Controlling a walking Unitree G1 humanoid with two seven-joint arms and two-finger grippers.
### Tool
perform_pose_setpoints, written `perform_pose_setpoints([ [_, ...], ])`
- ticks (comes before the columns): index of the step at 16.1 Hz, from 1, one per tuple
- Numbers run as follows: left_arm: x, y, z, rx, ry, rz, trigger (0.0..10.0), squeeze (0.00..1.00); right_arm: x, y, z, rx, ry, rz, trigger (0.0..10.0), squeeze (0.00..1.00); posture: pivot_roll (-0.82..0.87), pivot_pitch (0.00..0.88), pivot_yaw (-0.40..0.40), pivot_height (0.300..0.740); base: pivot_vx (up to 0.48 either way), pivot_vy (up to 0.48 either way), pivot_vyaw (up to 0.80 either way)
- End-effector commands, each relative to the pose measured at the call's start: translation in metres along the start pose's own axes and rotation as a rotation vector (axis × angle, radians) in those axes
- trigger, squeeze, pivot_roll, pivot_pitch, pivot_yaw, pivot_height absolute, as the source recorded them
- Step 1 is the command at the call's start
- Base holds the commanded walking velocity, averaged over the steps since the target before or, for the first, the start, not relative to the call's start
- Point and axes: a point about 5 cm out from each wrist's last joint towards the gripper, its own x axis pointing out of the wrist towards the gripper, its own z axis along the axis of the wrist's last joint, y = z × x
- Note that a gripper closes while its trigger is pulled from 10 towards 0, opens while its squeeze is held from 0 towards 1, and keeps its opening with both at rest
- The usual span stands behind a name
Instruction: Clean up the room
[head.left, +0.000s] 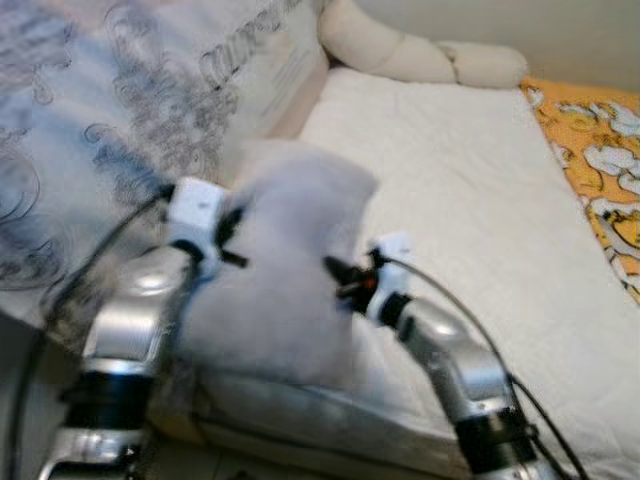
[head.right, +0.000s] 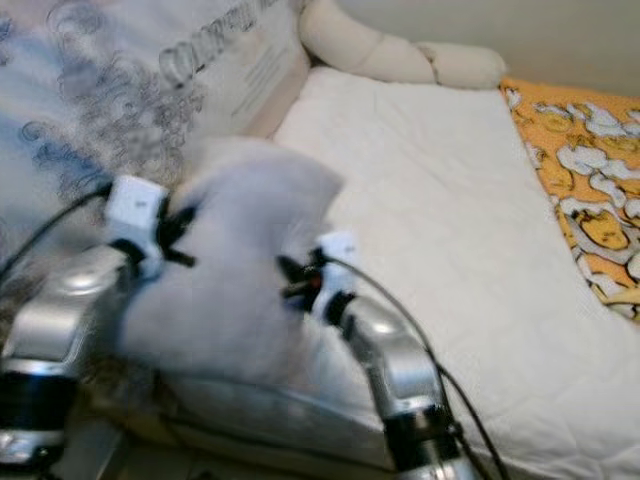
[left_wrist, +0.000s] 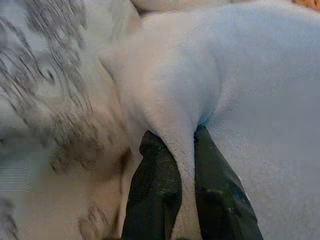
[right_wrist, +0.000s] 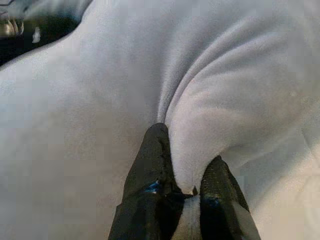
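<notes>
Over the white bed (head.left: 470, 200), the left gripper (left_wrist: 187, 150) and right gripper (right_wrist: 187, 172) each pinch a fold of the grey pillow (head.left: 290, 270), lifting it, probably for tidying.

Silver arms (head.left: 135, 310), black cables (head.left: 470, 320)

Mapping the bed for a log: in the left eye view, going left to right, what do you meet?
Patterned duvet → left gripper → grey fleece pillow, pinched by both grippers → right gripper → white mattress → orange printed sheet.
</notes>
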Motion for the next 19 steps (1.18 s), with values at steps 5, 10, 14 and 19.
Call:
perform_pose_setpoints([
  [5,0.001,-0.009,0.011,0.012,-0.049,-0.031,10.0,0.0,-0.005,-0.009,0.004,0.005,-0.028,-0.033,10.0,0.0,0.0,0.0,-0.038,0.74,0.322,0.0,0.0],
  [10,0.003,-0.007,0.012,0.028,-0.045,-0.042,10.0,0.0,-0.006,-0.011,0.005,0.043,-0.053,-0.045,10.0,0.0,-0.01,0.0,-0.024,0.74,0.32,0.0,0.0],
  [14,0.012,-0.011,0.016,0.075,-0.058,-0.076,10.0,0.0,-0.01,-0.019,0.003,0.092,-0.065,-0.106,10.0,0.93,-0.03,0.0,-0.004,0.74,0.078,0.0,0.0],
  [19,0.043,-0.027,0.02,0.211,-0.08,-0.195,10.0,0.0,-0.023,-0.039,0.003,0.084,-0.087,-0.225,10.0,1.0,-0.09,0.0,0.043,0.74,0.0,0.0,0.0],
])
